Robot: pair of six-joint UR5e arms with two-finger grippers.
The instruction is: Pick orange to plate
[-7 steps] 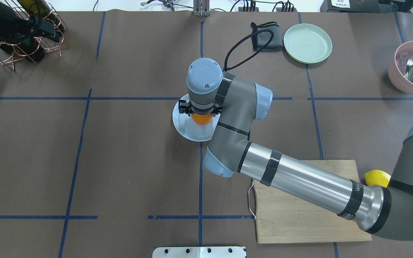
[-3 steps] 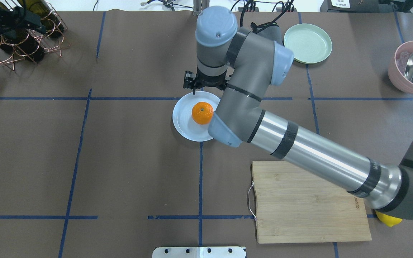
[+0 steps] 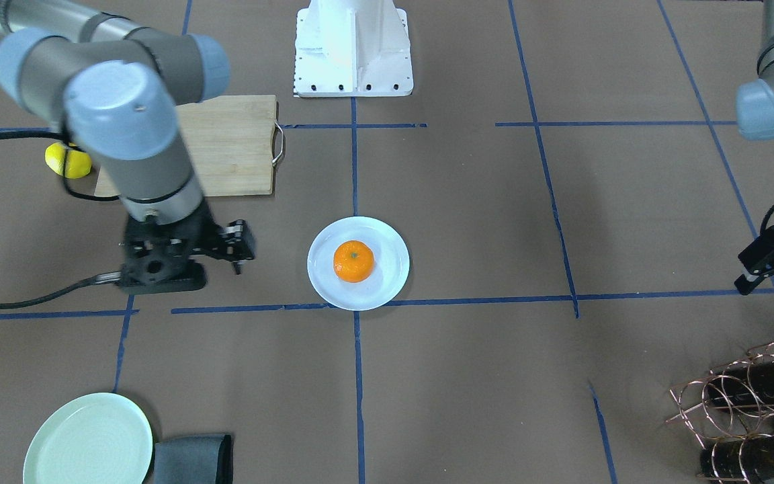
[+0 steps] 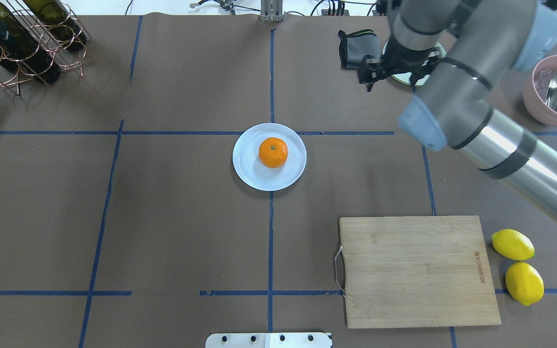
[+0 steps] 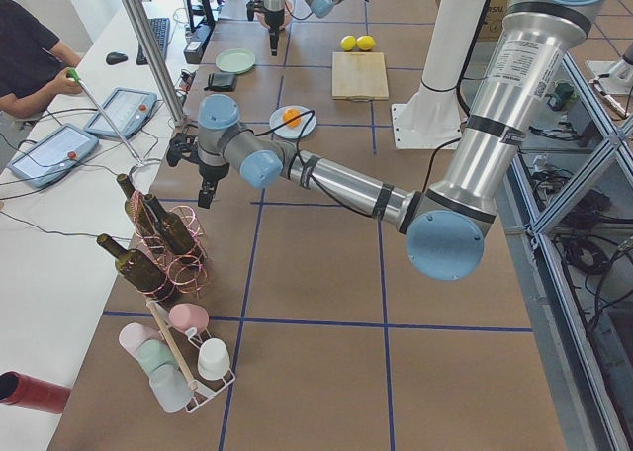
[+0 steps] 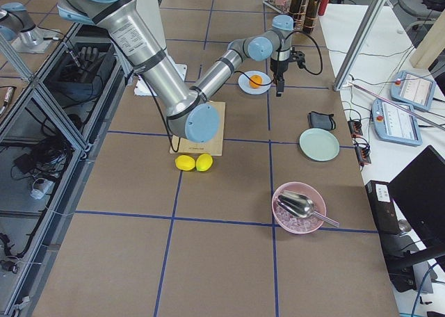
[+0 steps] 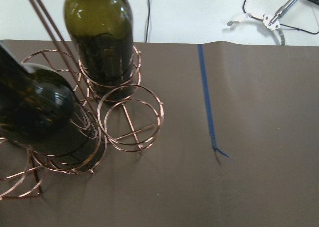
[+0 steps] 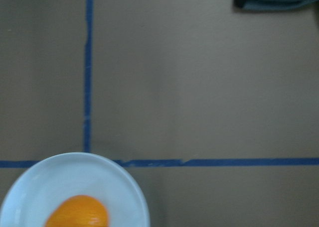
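Note:
The orange (image 4: 273, 152) sits stem-up near the middle of the pale bluish-white plate (image 4: 247, 166), at the table's centre; nothing touches either one. The front view gives the same picture: orange (image 3: 353, 261) on plate (image 3: 390, 279). My right gripper (image 3: 238, 250) hovers open and empty well off to the plate's side, and overhead the right gripper (image 4: 392, 77) hangs by the mint plate. Its wrist camera catches the orange (image 8: 77, 214) and plate rim (image 8: 122, 187) at the bottom edge. My left gripper (image 3: 773, 286) is far off by the wine rack, fingers apart, empty.
A mint-green plate (image 3: 88, 440) and a grey cloth (image 4: 353, 50) lie at the back right. A wooden cutting board (image 4: 416, 270) and two lemons (image 4: 513, 244) are front right. A pink bowl with a scoop (image 4: 544, 101) and a copper wine rack (image 4: 27, 48) stand at the far corners.
My right gripper let go of the orange on the plate, rose, and swung away to the back right. The left arm drew back out of the overhead view.

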